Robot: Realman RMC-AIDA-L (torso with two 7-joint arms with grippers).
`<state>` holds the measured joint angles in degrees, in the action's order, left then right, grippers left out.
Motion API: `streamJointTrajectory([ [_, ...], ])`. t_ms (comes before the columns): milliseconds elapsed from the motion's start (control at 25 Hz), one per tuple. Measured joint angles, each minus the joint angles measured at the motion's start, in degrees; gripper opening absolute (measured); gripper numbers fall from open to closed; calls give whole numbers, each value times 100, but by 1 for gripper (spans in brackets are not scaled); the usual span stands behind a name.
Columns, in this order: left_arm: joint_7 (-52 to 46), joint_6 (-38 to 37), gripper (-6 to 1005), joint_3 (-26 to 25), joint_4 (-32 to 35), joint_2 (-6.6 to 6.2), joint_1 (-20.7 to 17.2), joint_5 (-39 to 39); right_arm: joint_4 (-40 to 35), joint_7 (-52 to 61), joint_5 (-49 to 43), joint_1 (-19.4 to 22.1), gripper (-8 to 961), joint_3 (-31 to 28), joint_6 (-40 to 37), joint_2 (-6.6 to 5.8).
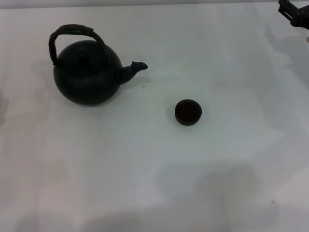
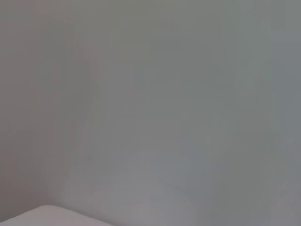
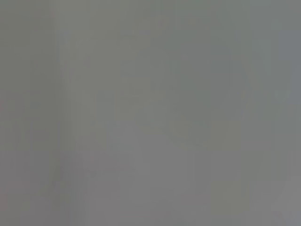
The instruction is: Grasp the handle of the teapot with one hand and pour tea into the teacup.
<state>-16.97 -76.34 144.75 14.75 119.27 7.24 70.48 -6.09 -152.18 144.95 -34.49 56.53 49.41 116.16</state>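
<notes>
White table (image 1: 145, 193), teapot (image 1: 87, 77) far-left, right gripper (image 1: 293, 12) far-right corner, well apart, fingers' state unclear

The teapot (image 1: 87, 72) is matte black all over, its round body, short spout and small knobbed lid sharing one dark tone with no decoration. Its handle (image 1: 72, 33) is dark too, though a shade browner than the body, with a wrapped, ribbed texture along the arch. The teacup (image 1: 188, 112) is a dark brown-black, plain and unpatterned, its inside reading slightly reddish-brown. The counter (image 1: 145, 183) is plain white, crossed only by soft grey shadows. At the far right corner, the right end effector (image 1: 293, 13) shows as black. Apart from a pale edge at the bottom left of the left one, both wrist views give only a flat grey field, possibly a blank surface.
</notes>
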Motion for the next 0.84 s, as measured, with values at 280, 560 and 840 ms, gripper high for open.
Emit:
streamJointTrajectory([
  [280,0,6,893,0,-52,-9,97,51,44,9,1,44,868,-3,0,3],
  [560,0,6,893,0,-78,-9,196,54,41,11,1,60,868,-2,-2,3],
  [840,-61,6,893,0,-87,-9,284,54,9,-11,0,58,869,-2,-26,3],
])
